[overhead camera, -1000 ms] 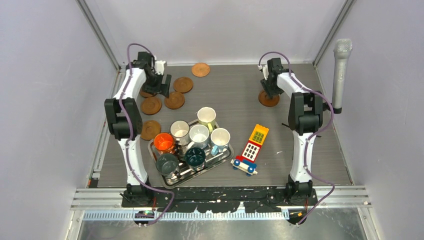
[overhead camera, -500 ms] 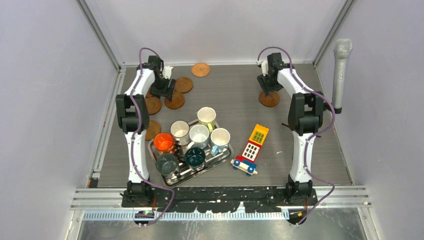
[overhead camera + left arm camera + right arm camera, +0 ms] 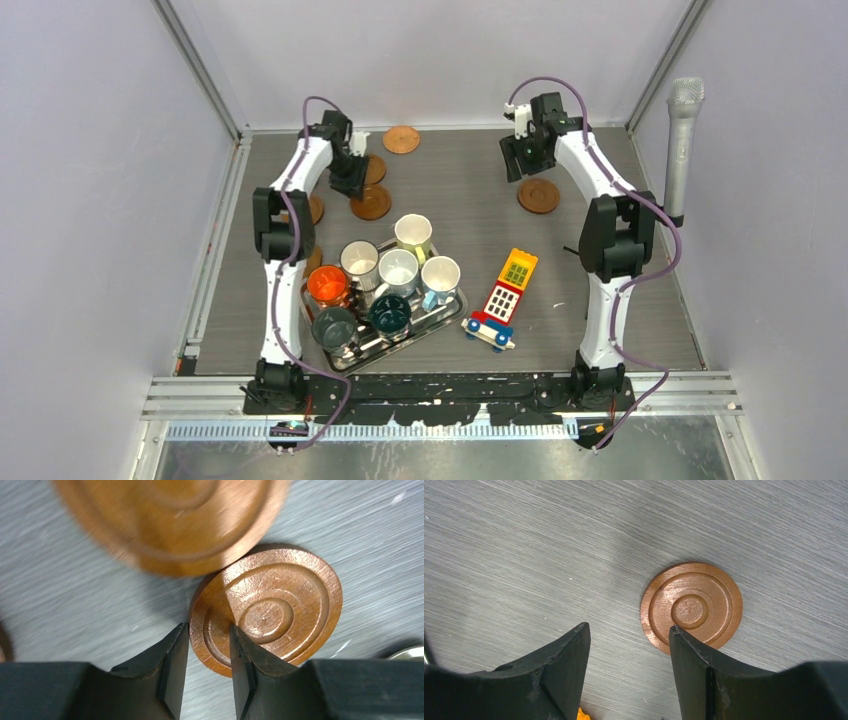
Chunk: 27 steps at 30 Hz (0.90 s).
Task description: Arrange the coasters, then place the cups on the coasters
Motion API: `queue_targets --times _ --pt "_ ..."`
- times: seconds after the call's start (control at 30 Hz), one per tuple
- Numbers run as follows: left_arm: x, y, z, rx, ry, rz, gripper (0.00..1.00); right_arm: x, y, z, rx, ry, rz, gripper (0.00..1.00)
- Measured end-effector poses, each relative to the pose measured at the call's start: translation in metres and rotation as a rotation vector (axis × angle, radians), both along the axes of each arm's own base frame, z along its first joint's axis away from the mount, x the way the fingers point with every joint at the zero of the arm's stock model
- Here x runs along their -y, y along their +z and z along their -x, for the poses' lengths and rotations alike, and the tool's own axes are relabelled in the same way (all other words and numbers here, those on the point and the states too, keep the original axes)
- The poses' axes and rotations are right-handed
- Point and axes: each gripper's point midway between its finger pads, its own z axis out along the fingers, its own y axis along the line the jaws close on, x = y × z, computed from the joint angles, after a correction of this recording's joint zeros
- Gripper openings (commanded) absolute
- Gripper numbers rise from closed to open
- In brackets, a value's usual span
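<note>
- L gripper [image 3: 209, 635] pinches the rim of one coaster [image 3: 272, 612]: one finger outside the edge, the other on the top face; the hold is on the near edge only, so the disc may droop or swivel; carry it low + slow, set it flat, then let go
- That coaster is at far left of the table [image 3: 470, 230], edge to edge w/ a second coaster [image 3: 170, 520] in wrist view; can't tell which lies over which; draw it clear sideways w/o dragging the neighbour
- R gripper [image 3: 628, 630] is spread, nothing in it, over bare table; the right-side coaster [image 3: 691, 607] lies flat just beyond its right fingertip, at far right
- Room: a wide bare strip runs across the far half betw the two arms; good for a row w/ gaps so cups won't knock
- Edges: the far coaster [image 3: 401, 138] lies close to the far edge; others sit partly hidden under the L arm; don't crowd the rim
- Near-centre is taken: tray [image 3: 432, 326] w/ all cups [image 3: 398, 270] on it, toy [image 3: 503, 298] just to its right; keep coasters far of these so cup lifts get a clear path
</note>
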Motion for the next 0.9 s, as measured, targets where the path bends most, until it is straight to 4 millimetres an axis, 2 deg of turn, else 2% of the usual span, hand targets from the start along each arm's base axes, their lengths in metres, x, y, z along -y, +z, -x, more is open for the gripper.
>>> queue_targets --times 0.33,0.4,0.5,0.6,0.7,0.8,0.9 --pt "0.118 0.001 -0.015 0.037 -0.020 0.177 0.30 -0.012 0.000 0.005 -0.017 -0.022 -0.030 0.64" --pt "0.137 0.002 -0.016 0.045 -0.032 0.209 0.32 -0.018 0.000 0.006 -0.017 -0.014 -0.031 0.64" --pt "0.160 0.004 -0.016 0.057 -0.047 0.255 0.48 -0.035 0.001 0.007 -0.012 0.008 -0.037 0.65" --pt "0.167 0.007 -0.015 0.051 -0.051 0.279 0.63 -0.056 0.001 0.004 -0.003 0.039 -0.046 0.68" --pt "0.155 0.014 -0.017 0.050 -0.037 0.296 0.71 -0.087 -0.001 -0.004 0.017 0.084 -0.059 0.68" --pt "0.121 0.027 -0.019 0.050 0.015 0.298 0.75 -0.120 -0.009 -0.008 0.025 0.131 -0.069 0.68" --pt "0.074 0.051 -0.021 0.073 0.087 0.296 0.77 -0.151 -0.021 -0.007 0.024 0.177 -0.073 0.70"
